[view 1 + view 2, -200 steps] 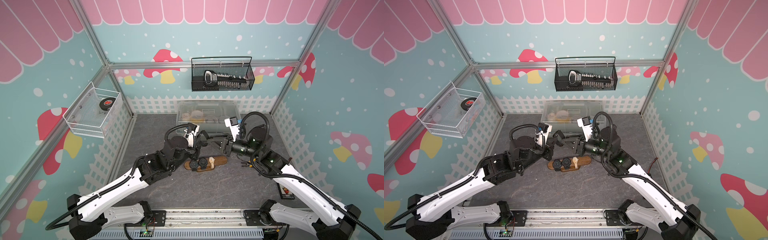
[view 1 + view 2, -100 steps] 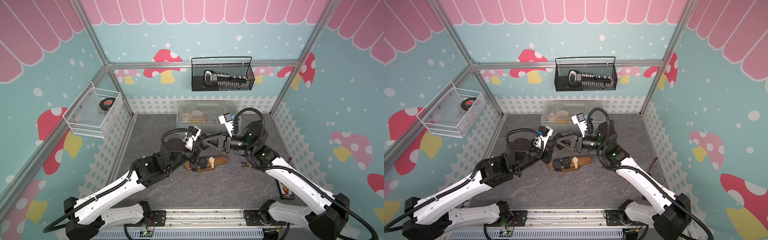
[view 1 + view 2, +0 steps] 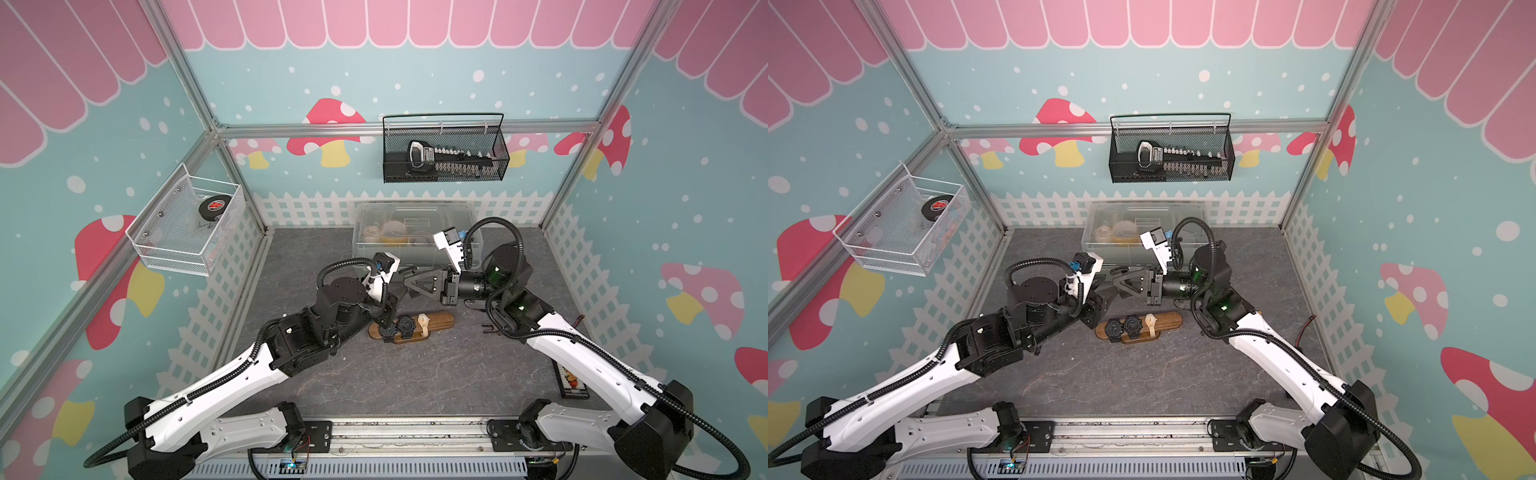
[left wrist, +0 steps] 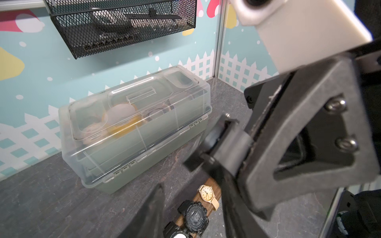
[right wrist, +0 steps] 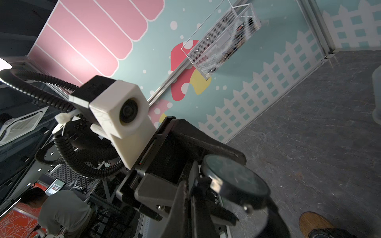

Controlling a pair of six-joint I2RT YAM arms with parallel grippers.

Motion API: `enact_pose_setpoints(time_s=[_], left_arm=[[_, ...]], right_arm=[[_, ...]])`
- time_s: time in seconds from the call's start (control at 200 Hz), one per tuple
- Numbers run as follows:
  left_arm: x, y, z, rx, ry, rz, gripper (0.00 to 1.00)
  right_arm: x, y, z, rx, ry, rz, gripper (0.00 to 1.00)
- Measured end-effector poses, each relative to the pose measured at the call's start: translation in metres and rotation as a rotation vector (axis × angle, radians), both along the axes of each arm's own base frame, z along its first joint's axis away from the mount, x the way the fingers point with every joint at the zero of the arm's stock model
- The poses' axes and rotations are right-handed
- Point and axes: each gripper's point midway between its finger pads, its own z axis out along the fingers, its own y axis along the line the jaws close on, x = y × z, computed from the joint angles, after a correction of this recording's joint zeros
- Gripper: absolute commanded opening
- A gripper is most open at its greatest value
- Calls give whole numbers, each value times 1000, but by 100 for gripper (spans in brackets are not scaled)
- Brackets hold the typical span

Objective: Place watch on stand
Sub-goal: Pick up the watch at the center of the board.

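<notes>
Watch (image 5: pixel 235 179), dark and round-faced, is hanging in the air near the stand (image 3: pixel 440 322), pinched between the jaws of the right gripper (image 5: pixel 192 189); the left gripper (image 4: pixel 191 193) is holding its jaws spread. Two black watches (image 3: pixel 1113 328) and a beige watch (image 3: pixel 1150 320) are sitting on the stand. Rolls (image 4: pixel 121 119) are lying in the clear lidded box (image 4: pixel 144 148), a black disc (image 3: pixel 214 205) in the white basket (image 3: pixel 174 245).

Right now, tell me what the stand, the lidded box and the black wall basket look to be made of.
Stand: wood, it seems, brown with faint grain and a smooth sheen. Lidded box: clear, glossy plastic; its contents show through. Black wall basket: likely painted metal mesh on a wire frame, matt.
</notes>
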Motion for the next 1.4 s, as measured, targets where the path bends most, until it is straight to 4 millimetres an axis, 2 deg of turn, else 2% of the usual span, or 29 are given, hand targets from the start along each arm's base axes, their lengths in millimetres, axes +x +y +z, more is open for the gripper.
enact_pose_setpoints(time_s=[0.266,0.451,0.576,0.697,0.797,1.098,1.208,1.398], left_arm=[[-2,11,10,-57,13,27,52],[-1,33,27,-161,30,81,52],[9,56,37,-285,80,138,52],[22,65,35,-398,185,153,52],[29,53,27,-469,312,112,51],[27,-18,-9,-637,793,-134,45],[19,-29,-7,-694,886,-197,45],[10,-33,11,-796,937,-284,45]], right_arm=[[0,-8,9,3,-80,-63,0],[-2,-19,9,-22,-176,-126,0],[-6,-25,3,-44,-233,-152,0],[-5,-27,-5,-71,-264,-165,0],[-4,-27,-12,-90,-280,-169,0],[-1,-27,-17,-121,-337,-181,0],[-1,-27,-19,-131,-360,-180,0],[-1,-27,-23,-144,-390,-177,0]])
